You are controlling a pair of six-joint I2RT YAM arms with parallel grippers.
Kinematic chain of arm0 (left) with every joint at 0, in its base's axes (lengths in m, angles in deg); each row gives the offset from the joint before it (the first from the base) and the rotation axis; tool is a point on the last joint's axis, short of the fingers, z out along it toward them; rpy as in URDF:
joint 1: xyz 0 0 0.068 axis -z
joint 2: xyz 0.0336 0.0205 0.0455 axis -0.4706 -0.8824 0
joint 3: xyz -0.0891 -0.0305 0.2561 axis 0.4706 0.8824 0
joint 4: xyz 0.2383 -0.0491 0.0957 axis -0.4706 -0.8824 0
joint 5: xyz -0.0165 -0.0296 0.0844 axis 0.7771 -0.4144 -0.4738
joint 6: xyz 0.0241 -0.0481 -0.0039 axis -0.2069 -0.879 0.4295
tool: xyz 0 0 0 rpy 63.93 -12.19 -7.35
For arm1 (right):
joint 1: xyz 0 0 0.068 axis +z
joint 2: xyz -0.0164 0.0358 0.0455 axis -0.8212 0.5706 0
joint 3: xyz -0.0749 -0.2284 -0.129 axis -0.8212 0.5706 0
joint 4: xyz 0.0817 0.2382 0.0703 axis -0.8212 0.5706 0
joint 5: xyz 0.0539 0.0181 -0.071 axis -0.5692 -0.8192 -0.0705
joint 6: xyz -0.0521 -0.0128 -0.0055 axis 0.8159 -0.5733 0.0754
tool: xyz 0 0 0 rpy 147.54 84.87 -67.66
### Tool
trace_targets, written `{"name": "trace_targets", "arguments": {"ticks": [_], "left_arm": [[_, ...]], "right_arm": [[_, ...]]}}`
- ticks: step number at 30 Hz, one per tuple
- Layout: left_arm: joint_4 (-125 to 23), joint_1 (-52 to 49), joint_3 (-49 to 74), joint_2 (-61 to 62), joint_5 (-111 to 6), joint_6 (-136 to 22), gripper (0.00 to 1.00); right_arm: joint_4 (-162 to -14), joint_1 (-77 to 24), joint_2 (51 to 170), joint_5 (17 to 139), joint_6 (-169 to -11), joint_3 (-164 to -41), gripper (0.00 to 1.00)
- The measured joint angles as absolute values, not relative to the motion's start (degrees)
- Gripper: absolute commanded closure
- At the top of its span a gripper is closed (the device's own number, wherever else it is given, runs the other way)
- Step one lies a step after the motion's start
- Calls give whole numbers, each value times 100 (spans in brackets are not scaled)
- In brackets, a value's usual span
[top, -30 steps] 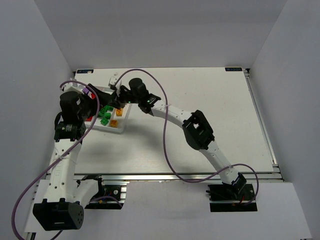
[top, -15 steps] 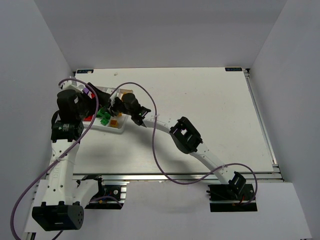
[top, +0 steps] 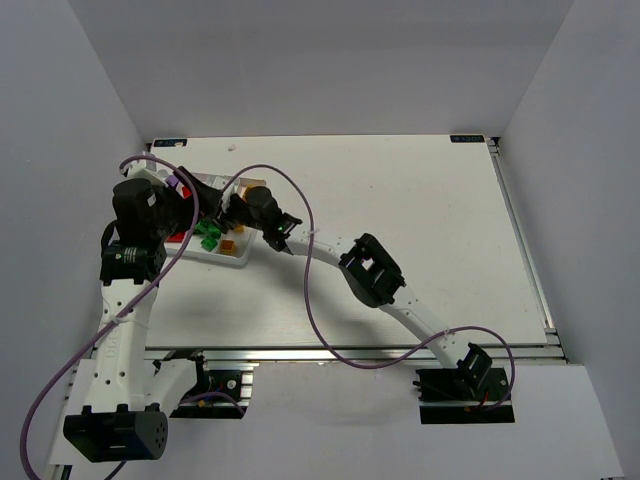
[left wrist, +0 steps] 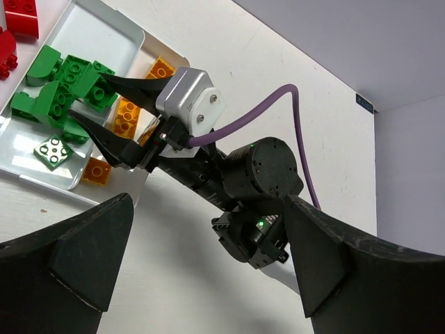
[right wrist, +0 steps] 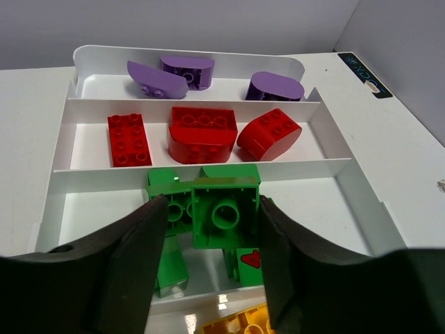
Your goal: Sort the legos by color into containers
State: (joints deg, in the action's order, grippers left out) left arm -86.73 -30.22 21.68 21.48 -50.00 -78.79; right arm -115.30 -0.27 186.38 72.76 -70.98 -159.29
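On the counter [top: 420, 220], left side: one white tray [right wrist: 78, 66], four long compartments side by side.

Compartment one, at the far rim in my right wrist view: three rounded purple bricks [right wrist: 188, 69].

Compartment two: three red bricks [right wrist: 203, 132], one flat and studded, two rounded.

Compartment three: a heap of green bricks [left wrist: 55, 90], some studs up, some on their sides.

Compartment four: orange-yellow bricks [left wrist: 127, 115], one lying apart from the rest near a corner of the tray.

My right claw [right wrist: 211, 207]: letting go of one green brick [right wrist: 226, 212], its hollow underside toward the wrist camera, the fingers [right wrist: 132, 257] opening on either side of it. It hangs over the green compartment. Whether it touches the bricks beneath, I cannot tell.

My left claw [left wrist: 206, 209]: fingers spread wide, nothing between them, poised high above the tray, facing my right arm.
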Motion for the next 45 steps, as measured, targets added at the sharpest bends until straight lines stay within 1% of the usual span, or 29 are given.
{"name": "trace_targets", "arguments": {"ticks": [4, 8, 11, 14, 19, 24, 28, 32, 38, 45], "left_arm": [[-8670, -3022, 2168, 2148, -4935, -7859, 2], [-8660, -3022, 2168, 2172, -4889, -7862, 2], [-8660, -3022, 2168, 2226, -4869, -7859, 2], [-8660, -3022, 2168, 2318, -4869, -7857, 2], [-8653, -3022, 2173, 2473, -4852, -7857, 2], [-8463, -3022, 2297, 2532, -4725, -7864, 2], [-8041, -3022, 2735, 2515, -4397, -7973, 2], [-7477, -3022, 3355, 2452, -4076, -8242, 2], [-6974, -2933, 3642, 2272, -4008, -8460, 2], [-6607, -2388, 3628, 1695, -4071, -8434, 2]], "right_arm": [[-11547, -27, 18631, 7241, -7041, -15809, 36], [-11515, -27, 18572, 7199, -6949, -15556, 28], [-11460, -27, 18537, 7162, -6881, -15481, 25], [-11366, -27, 18426, 7160, -6844, -15416, 11], [-11008, -95, 17623, 7112, -6934, -14839, 11], [-10114, -453, 16185, 6915, -7290, -14235, 11], [-9338, -1199, 14815, 6716, -7489, -13562, 11], [-8428, -2150, 13696, 6922, -7487, -12839, 11], [-7194, -3238, 12647, 7313, -7419, -11978, 11], [-6123, -4047, 11731, 7599, -7419, -11580, 11]]}}
